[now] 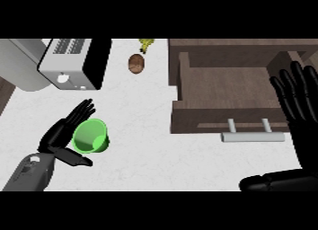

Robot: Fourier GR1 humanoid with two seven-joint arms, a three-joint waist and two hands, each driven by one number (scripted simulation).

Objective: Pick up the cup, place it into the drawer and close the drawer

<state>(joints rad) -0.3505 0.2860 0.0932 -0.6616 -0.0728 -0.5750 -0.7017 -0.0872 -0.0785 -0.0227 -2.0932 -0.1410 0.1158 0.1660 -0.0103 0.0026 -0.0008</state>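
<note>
Left hand (64, 134) is spread wide around the bright green plastic cup (90, 136), fingers behind, thumb below, not closed yet. I'd wrap it snugly before lifting. Right hand (301, 101) rests flat, fingers straight, over the open brown wooden drawer (221, 85) beyond.

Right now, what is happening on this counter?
The left hand is at the green cup, fingers along its far side and thumb below it, closing in but not clearly gripping. The cup lies tilted on the white counter, its opening facing the camera. The wooden drawer stands open with nothing visible inside, and its metal handle points toward the robot. The right hand is open, fingers up, over the drawer's right side. The cup is not yet in the drawer.
</note>
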